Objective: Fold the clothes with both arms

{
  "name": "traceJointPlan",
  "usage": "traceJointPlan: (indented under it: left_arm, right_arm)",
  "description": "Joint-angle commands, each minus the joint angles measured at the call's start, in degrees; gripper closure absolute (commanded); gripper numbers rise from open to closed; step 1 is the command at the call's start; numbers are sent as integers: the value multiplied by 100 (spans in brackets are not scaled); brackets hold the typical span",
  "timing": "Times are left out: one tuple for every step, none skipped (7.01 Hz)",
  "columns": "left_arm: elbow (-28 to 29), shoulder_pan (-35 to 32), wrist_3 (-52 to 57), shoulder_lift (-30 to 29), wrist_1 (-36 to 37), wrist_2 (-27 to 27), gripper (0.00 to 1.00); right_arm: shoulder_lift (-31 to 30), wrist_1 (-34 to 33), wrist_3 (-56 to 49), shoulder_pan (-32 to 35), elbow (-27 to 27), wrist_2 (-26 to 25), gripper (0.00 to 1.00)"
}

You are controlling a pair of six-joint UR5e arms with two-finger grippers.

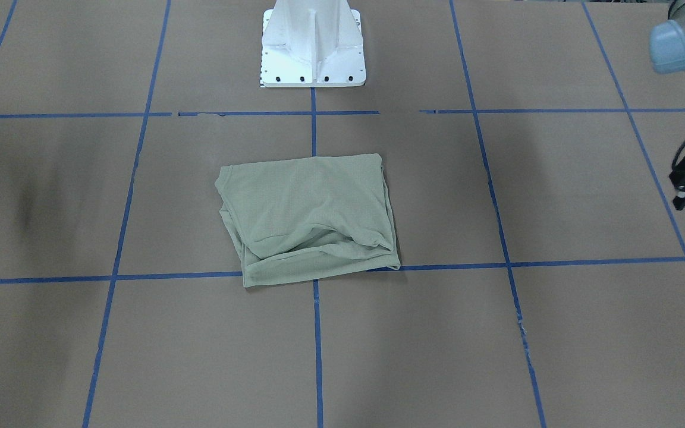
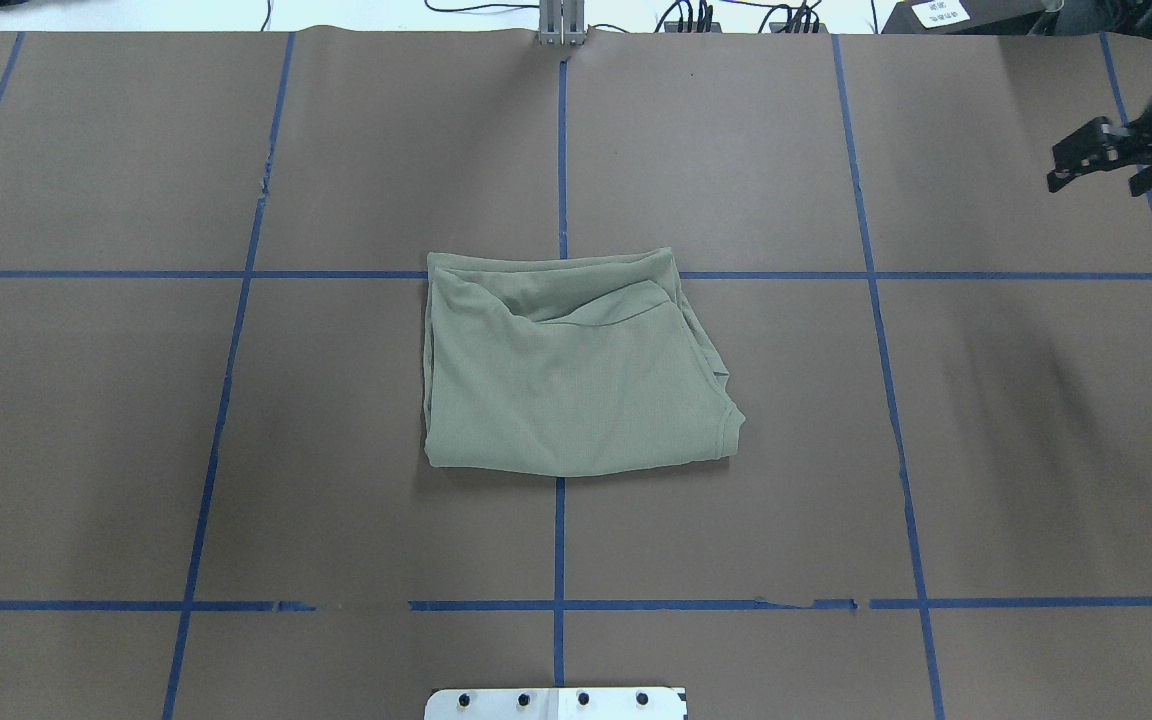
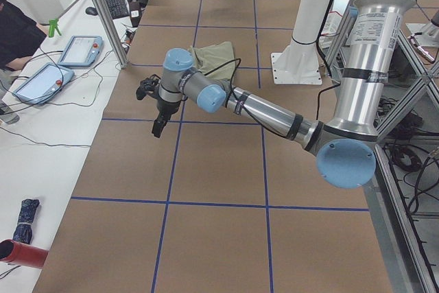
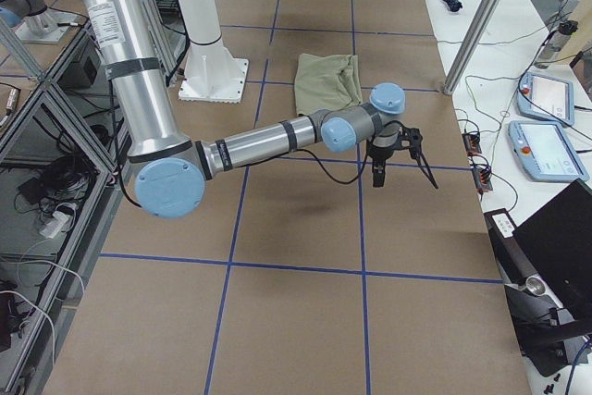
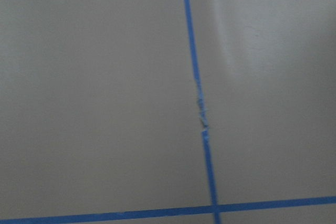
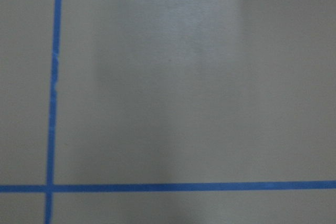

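Left arm (image 3: 267,112) outstretched low, right arm (image 4: 259,142) likewise

No legible text in any view. White label (image 3: 362,29) on left arm (image 3: 374,60) upright tube: print too small. Matching label (image 4: 110,16) on right arm (image 4: 139,90) tube: illegible too. White sticker (image 2: 941,12) on dark box (image 2: 976,14), far right past table edge: lettering blurred. Pendants (image 4: 546,150) on right bench (image 4: 481,34): screens unreadable.
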Motion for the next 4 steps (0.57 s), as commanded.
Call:
traceJointPlan:
  left_arm:
    - [27,-857,1714,334,579,-91,0]
    - [18,-911,1850,528,588,-631,0]
    - [-43,-947,1765,747,519,-889,0]
    - [183,-939,1607,706,440,-761,0]
  right_arm:
    - [-378,-1327,-2953,1012,12,120,0]
    - [-579,-1665,-3992,1486,3,128,0]
    - [-886,-1642,-4055,1630,3,381,0]
    - [-985,-1642,-4073,1666,3,418,0]
